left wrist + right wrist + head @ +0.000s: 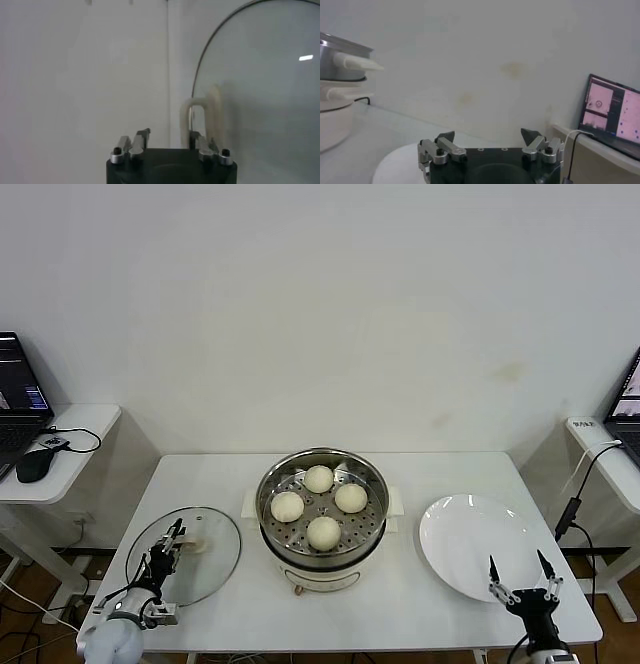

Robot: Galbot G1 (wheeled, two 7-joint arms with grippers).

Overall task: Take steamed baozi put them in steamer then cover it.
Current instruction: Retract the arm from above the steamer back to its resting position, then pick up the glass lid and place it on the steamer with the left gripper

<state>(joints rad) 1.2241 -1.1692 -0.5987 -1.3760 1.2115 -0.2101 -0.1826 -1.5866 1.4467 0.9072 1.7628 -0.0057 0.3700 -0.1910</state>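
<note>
My left gripper (172, 546) was closing around the handle (192, 545) of the cover (215, 559), which lay flat left of the steamer (322, 506); my right gripper (523, 578), jaws apart, waited over the plate (460, 529)

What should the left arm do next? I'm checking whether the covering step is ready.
Probably finish closing the left gripper on the cover handle, then lift. All four baozi already sit in the steamer, which is uncovered; the lid lies on the table to its left. The right gripper waits open over the plate.
</note>
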